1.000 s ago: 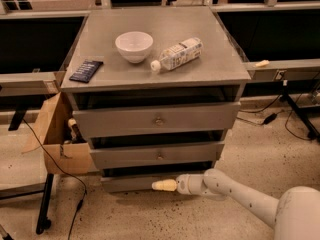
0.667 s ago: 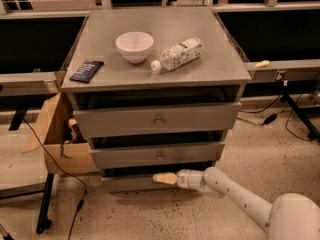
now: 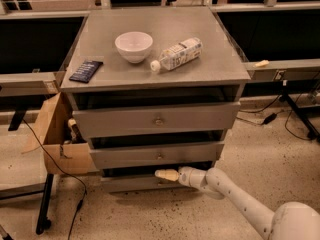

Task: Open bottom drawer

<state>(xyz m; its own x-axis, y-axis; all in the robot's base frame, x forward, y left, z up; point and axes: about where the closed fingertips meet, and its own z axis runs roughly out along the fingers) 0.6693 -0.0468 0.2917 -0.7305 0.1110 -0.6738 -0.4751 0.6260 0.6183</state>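
Brown cardboard box [image 3: 54, 134], open-topped and creased, sits on the floor against the left side of the grey drawer cabinet [image 3: 222, 66]. On the cabinet's flat, matte counter top lie, from the left, a dark blue flat rectangular packet [image 3: 86, 70], a smooth white round ceramic bowl [image 3: 133, 45] standing upright, and a clear plastic bottle [image 3: 177, 54] with a pale label, tipped on its side with its white cap toward the bowl.

Below the top, three plain grey fronts are stacked: the tallest top drawer [image 3: 200, 118], the mid-sized middle drawer [image 3: 130, 157], each with a small brass knob at its centre, and the slim bottom drawer [image 3: 130, 184] lowest, just above the speckled floor.

The cream-tipped claw [image 3: 167, 174] points left at the centre of the bottom drawer's front, level with its upper edge. Whether it is open cannot be told, but it holds nothing. The smooth white jointed arm [image 3: 235, 199] runs down to the lower right.
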